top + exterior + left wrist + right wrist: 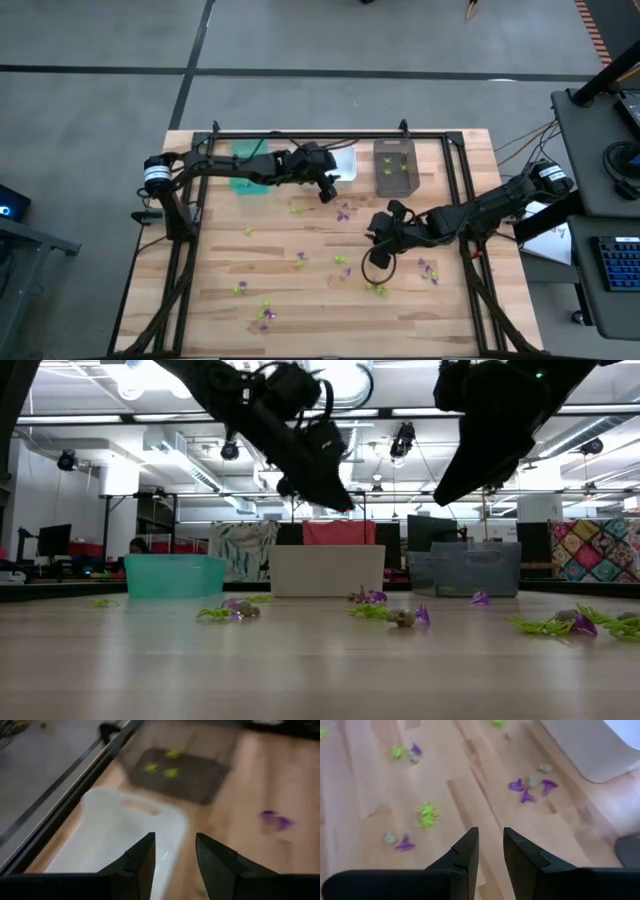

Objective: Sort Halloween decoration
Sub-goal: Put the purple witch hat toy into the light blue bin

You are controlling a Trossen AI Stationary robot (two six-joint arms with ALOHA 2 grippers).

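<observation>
Tiny purple, lime-green and pale trinkets lie scattered over the wooden table, such as a purple group, a green spider and a purple one. Some green ones lie inside the dark brown bin. My left gripper hangs open above the near end of the white bin, with nothing between its fingers. My right gripper hovers above bare wood at the table's middle, its fingers a small gap apart and holding nothing.
Teal bin, white bin and dark brown bin stand in a row along the far edge. A black frame rail runs behind them and down both sides. A cable loop hangs below the right arm.
</observation>
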